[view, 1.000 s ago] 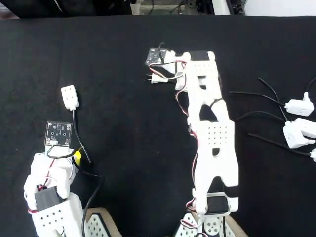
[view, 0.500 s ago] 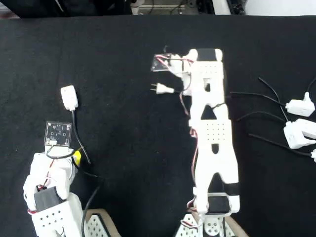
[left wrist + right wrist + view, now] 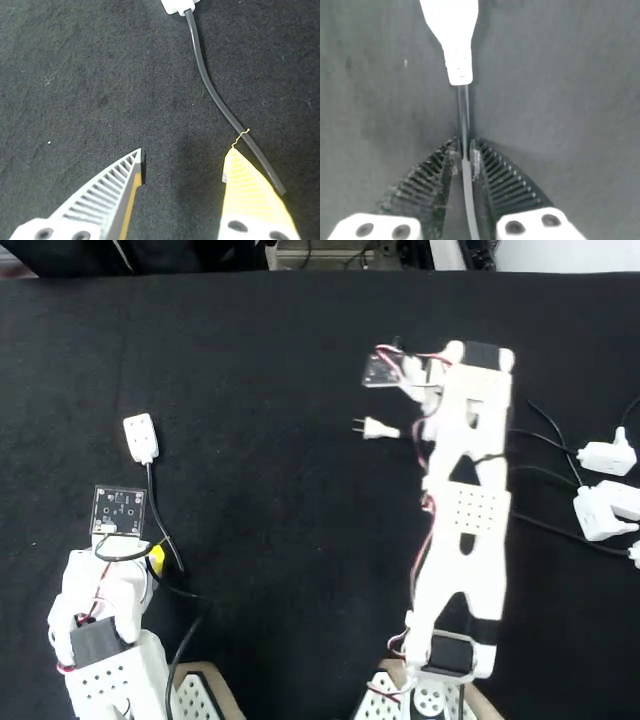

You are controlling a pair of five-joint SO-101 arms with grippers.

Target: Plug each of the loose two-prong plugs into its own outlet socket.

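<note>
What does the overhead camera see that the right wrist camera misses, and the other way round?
From above: the left arm, a white socket near it, and more white connectors at the far right. From the wrist: the right hand, its toothed fingers shut on a black cord. Both: the white two-prong plug on that cord.

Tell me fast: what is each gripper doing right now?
Left gripper: open, holding nothing.
Right gripper: closed on the cord just behind the white two-prong plug.
</note>
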